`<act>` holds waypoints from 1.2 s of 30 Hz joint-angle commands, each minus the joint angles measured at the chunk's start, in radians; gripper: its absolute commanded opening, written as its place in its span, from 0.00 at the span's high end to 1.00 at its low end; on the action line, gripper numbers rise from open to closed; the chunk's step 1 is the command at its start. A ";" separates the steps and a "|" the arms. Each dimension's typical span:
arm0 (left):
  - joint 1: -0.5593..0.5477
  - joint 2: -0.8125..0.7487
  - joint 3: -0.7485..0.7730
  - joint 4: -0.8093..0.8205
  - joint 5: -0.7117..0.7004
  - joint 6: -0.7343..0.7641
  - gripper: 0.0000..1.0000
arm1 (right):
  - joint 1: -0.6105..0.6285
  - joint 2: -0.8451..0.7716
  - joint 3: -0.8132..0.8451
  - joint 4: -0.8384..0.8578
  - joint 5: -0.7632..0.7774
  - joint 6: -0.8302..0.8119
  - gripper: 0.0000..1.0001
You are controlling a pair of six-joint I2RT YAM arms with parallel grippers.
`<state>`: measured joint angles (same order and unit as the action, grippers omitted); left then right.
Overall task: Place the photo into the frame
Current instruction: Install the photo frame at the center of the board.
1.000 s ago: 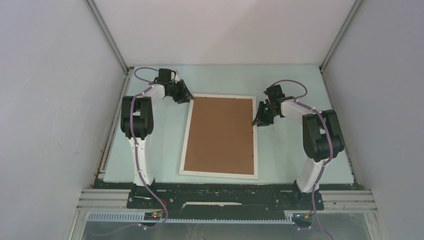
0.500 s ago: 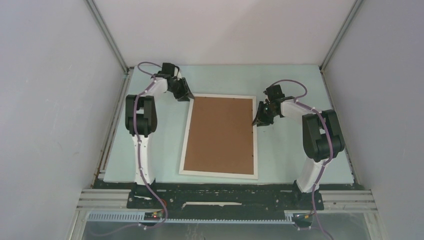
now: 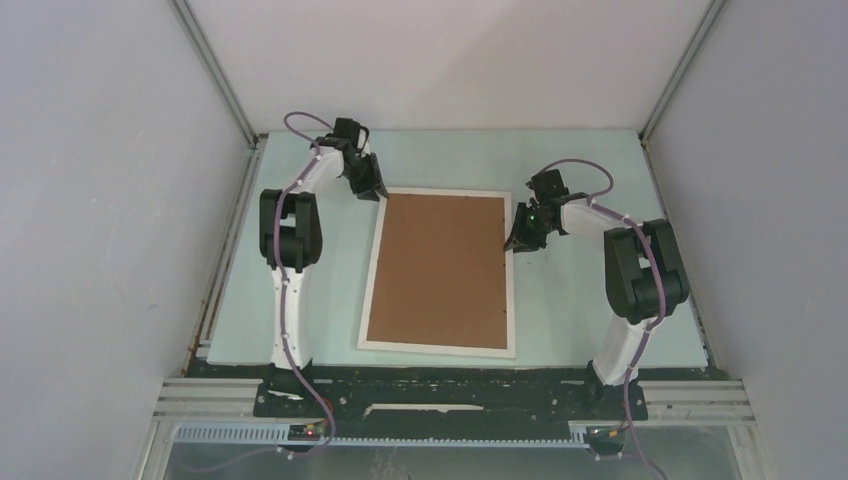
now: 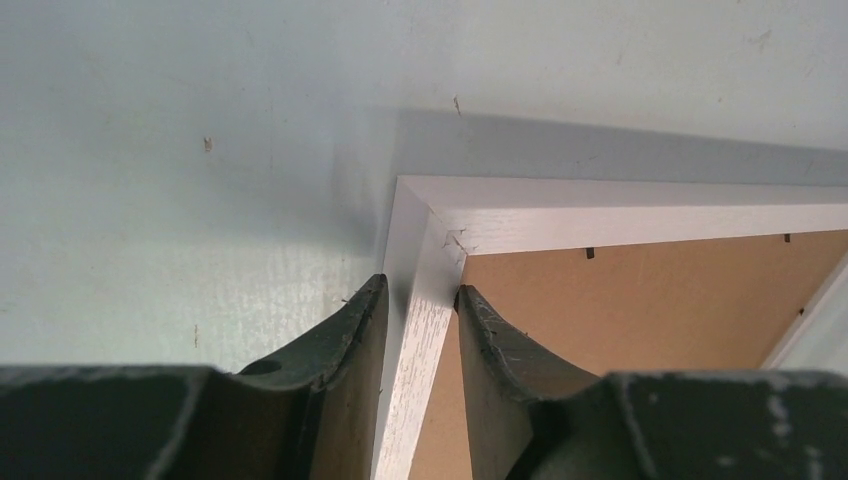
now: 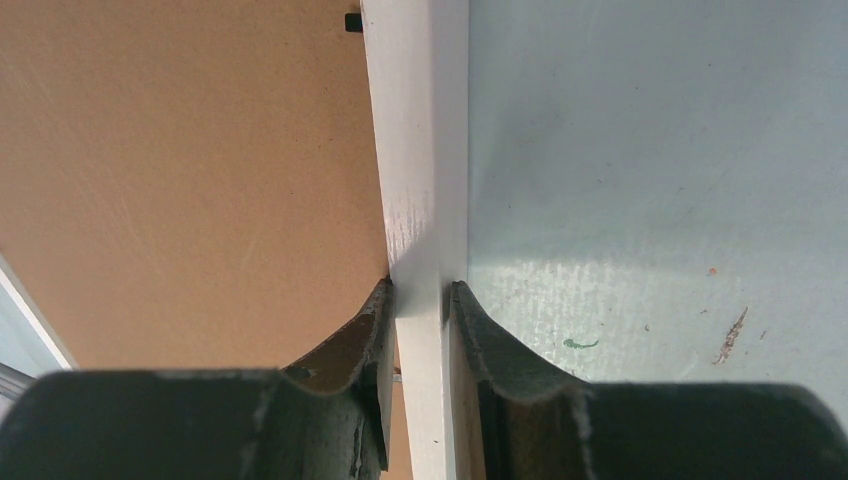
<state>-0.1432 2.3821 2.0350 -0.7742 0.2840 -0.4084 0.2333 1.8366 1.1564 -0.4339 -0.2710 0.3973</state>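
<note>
The frame (image 3: 438, 349) lies back-up in the middle of the table (image 3: 580, 170), held at one place.
Inside it sits the brown backing board (image 3: 440, 270). The left gripper's part-open fingers straddle its left rim near the far-left corner, the right gripper (image 3: 514, 243) clamps its right rim; only the right wrist view shows the fingers (image 4: 340, 340) pressing both rim sides.

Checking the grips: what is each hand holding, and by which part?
Only the right hand holds the frame: the left hand has its fingers open around its left rail near the far corner, the right hand pinches its right rail toward the far end.
</note>
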 commanded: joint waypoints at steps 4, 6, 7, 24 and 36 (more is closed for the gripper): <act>-0.026 0.070 0.090 -0.127 -0.104 0.042 0.63 | 0.028 -0.009 -0.006 0.032 -0.021 -0.011 0.74; -0.025 0.078 0.113 -0.144 -0.119 0.038 0.64 | 0.030 -0.011 -0.007 0.032 -0.022 -0.010 0.74; -0.026 0.085 0.130 -0.160 -0.127 0.037 0.64 | 0.031 -0.011 -0.006 0.032 -0.022 -0.010 0.74; -0.081 0.200 0.360 -0.365 -0.234 0.020 0.65 | 0.054 -0.038 -0.005 0.030 -0.024 -0.010 0.74; -0.130 0.267 0.495 -0.488 -0.311 0.026 0.62 | 0.060 -0.060 -0.005 0.026 -0.016 -0.012 0.74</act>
<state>-0.2314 2.5858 2.4870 -1.1595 0.0368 -0.4007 0.2581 1.8244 1.1561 -0.4442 -0.2310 0.3866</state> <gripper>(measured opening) 0.368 0.279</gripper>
